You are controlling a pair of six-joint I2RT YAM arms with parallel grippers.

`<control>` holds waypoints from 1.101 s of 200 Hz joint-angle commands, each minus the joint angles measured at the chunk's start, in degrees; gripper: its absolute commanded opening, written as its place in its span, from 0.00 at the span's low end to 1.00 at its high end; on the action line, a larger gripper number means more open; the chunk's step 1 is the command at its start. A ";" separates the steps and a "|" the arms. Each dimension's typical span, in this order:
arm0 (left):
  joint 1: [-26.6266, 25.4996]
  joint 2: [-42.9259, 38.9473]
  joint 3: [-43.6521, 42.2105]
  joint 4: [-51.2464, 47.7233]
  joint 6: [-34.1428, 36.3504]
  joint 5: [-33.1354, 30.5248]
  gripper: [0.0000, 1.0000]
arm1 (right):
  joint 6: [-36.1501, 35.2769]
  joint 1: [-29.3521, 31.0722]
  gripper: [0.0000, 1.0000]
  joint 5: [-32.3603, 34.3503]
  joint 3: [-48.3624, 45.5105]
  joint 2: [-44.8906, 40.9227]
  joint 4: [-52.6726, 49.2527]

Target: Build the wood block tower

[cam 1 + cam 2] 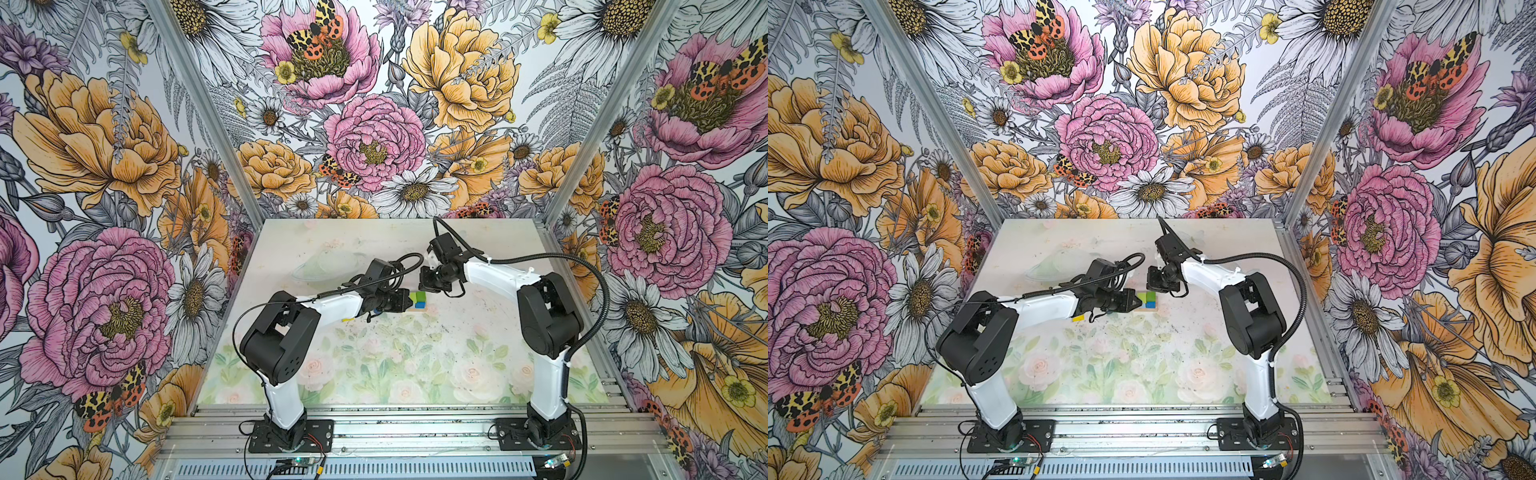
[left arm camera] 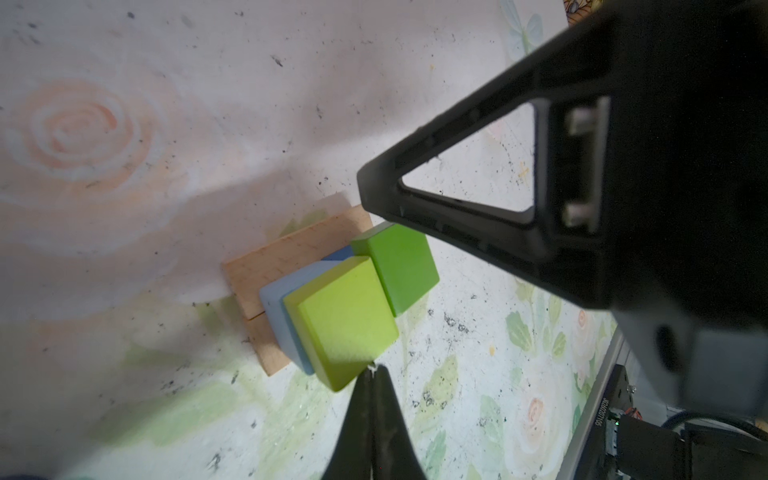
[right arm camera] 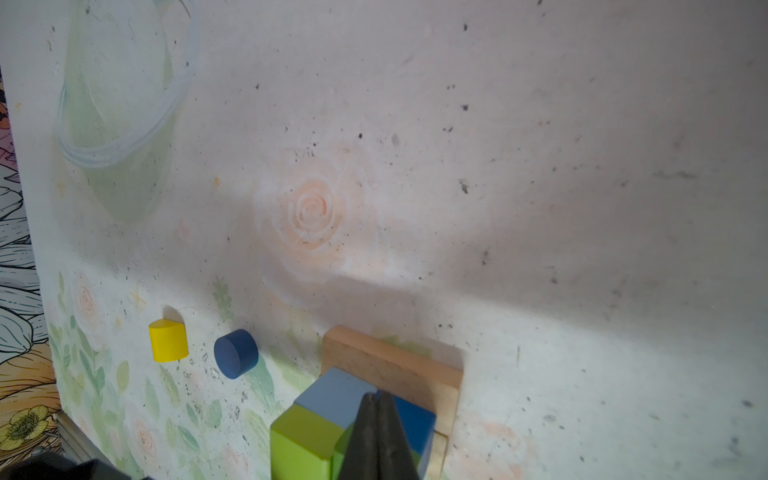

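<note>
The wood block tower (image 1: 417,300) (image 1: 1147,300) stands mid-table: two tan bars (image 2: 286,257) lie flat side by side, with a light blue cube (image 2: 276,307) and a dark blue cube (image 3: 415,415) on them. A lime green cube (image 2: 345,316) and a darker green cube (image 2: 399,266) top the blue ones. My left gripper (image 2: 371,368) is shut and empty, its tips at the lime cube's corner. My right gripper (image 3: 376,395) is shut and empty, hanging over the cubes from the far side. A yellow half-round (image 3: 167,340) and a blue cylinder (image 3: 235,353) lie loose to the left, under my left arm.
A pale bowl-like print on the table top shows behind my left arm at the back left. Flowered walls close in the table on three sides. Aluminium rails (image 1: 415,424) with both arm bases run along the front edge.
</note>
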 commanded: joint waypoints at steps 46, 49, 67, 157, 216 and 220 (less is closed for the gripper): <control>0.47 0.98 1.16 0.43 -0.13 0.14 0.00 | 0.50 0.52 0.00 0.09 -0.81 -2.09 1.46; 0.47 0.95 1.18 0.43 -0.15 0.20 0.00 | 0.50 0.61 0.00 0.09 -0.81 -2.07 1.41; 0.49 0.96 1.23 0.43 -0.16 0.14 0.00 | 0.58 0.64 0.00 0.15 -0.94 -2.16 1.44; 0.47 0.52 0.97 0.35 0.04 0.36 0.00 | 0.33 0.36 0.00 0.46 0.56 -1.43 1.37; -0.14 -1.18 1.02 -0.44 1.07 0.42 0.00 | 0.17 -0.81 0.00 0.92 2.45 -2.48 1.28; -0.14 -1.32 1.05 -0.60 1.14 0.46 0.00 | 0.17 -1.02 0.00 0.95 2.50 -2.52 1.28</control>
